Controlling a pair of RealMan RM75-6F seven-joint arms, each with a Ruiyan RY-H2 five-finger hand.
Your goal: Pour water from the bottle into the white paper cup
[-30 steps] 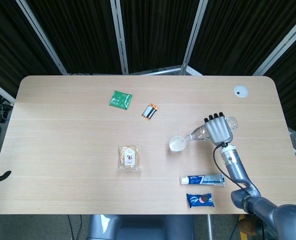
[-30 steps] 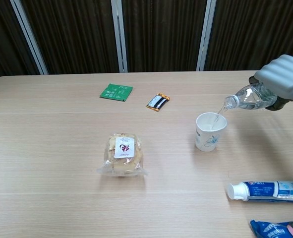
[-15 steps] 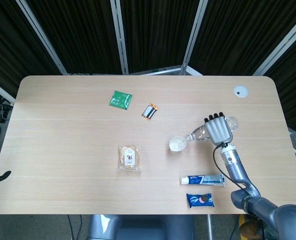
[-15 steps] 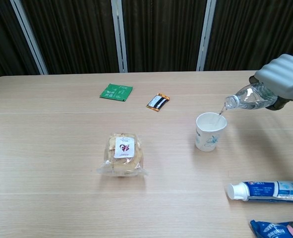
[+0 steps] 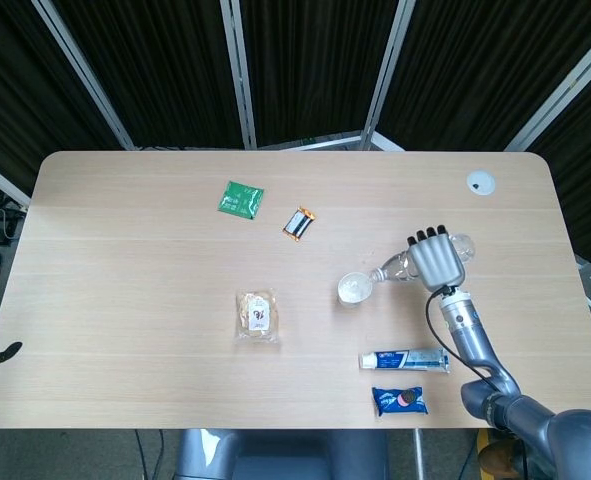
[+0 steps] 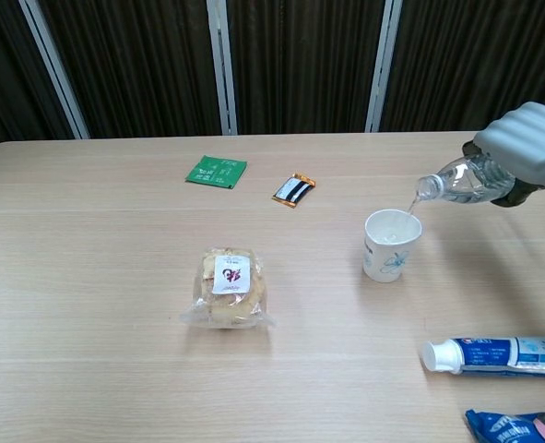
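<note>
Little has shifted: bottle [image 6: 464, 181] lifts slightly, stream thinning. Right robot hand [image 6: 527, 137] stays clamped on it, mouth above white paper cup [image 6: 391, 245] on the bench [image 6: 106, 277]. Risk: a drifting mouth spills water.

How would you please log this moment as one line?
phase: pouring | right hand: holds tilted bottle | mouth: above white paper cup | left hand: open, idle

(no legible text on anything)
</note>
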